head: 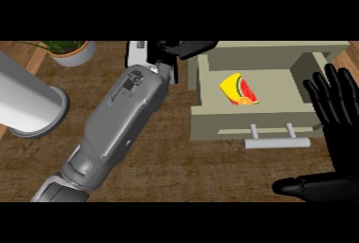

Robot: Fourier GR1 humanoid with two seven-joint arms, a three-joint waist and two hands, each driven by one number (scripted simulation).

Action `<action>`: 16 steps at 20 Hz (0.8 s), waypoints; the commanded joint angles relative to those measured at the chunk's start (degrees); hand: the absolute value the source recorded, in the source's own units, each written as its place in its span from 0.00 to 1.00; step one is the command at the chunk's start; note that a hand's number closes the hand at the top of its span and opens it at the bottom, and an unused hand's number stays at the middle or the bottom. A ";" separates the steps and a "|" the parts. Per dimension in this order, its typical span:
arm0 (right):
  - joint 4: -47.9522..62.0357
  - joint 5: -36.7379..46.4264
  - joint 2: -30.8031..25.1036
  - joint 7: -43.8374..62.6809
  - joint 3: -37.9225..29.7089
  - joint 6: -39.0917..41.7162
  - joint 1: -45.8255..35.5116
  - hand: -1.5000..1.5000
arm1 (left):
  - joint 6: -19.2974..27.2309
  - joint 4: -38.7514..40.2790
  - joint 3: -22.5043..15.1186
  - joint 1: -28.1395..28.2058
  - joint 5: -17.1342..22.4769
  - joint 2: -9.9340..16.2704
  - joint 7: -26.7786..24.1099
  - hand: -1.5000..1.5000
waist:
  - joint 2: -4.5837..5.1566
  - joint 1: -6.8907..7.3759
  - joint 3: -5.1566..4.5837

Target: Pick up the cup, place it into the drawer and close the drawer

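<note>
The drawer (210,118) stands pulled open on the brown wooden counter (210,171), its pale grey-green walls boxing in a shallow tray and its silver bar handle (276,142) sticking out towards the near edge. Inside it lies a small colourful cup (239,88), yellow, red and green with an orange patch, resting on its side on the drawer floor and touching no fingers. The left hand (179,49) is up at the far left corner of the drawer, at the end of a long grey forearm that slants up across the counter; only a dark sliver of it shows, and I cannot tell how its fingers are set. The cup lies well to the right of it and lower down. The right hand (335,142) rests at the right edge, fingers straight, spread and pointing up beside the drawer's right wall, thumb out low. A white cylinder (28,104) and a potted plant (69,50) sit far left.
</note>
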 commanded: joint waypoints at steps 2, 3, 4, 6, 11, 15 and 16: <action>0.59 -2.12 -0.81 -1.76 -1.99 1.53 0.72 0.00 | 2.48 11.24 -3.25 -4.94 5.33 -0.01 -5.83 1.00 | 0.31 -1.21 0.03; 2.27 -0.07 -0.78 -0.51 -0.82 0.20 -2.83 0.00 | 3.91 10.98 -5.94 -6.34 7.41 -0.01 -4.32 1.00 | 0.25 -0.93 0.02; 5.17 -1.35 -1.06 -3.84 -2.59 1.79 -1.44 0.00 | 0.93 13.50 -3.78 -6.93 7.13 -0.01 -4.74 1.00 | 0.33 -0.76 0.04; 0.83 -3.15 -2.41 2.23 -2.54 0.94 -4.22 0.00 | 3.43 15.45 -8.22 -5.17 10.44 -0.01 -7.88 1.00 | 0.44 -1.88 0.01; 0.99 2.07 1.12 0.05 2.71 -0.69 -2.22 0.00 | 2.81 22.04 -10.62 -10.24 13.11 -0.01 -8.16 1.00 | 0.66 -2.30 0.02; 2.25 -1.02 0.18 -3.05 0.25 2.23 1.08 0.00 | 3.64 23.15 -15.58 -10.55 15.12 -0.01 -7.76 1.00 | 0.69 -2.87 0.07; 2.48 -3.66 -2.26 0.17 -1.98 2.72 -3.34 0.00 | 3.00 25.25 -14.70 -14.91 14.55 -0.01 -5.05 1.00 | 0.77 -2.77 0.06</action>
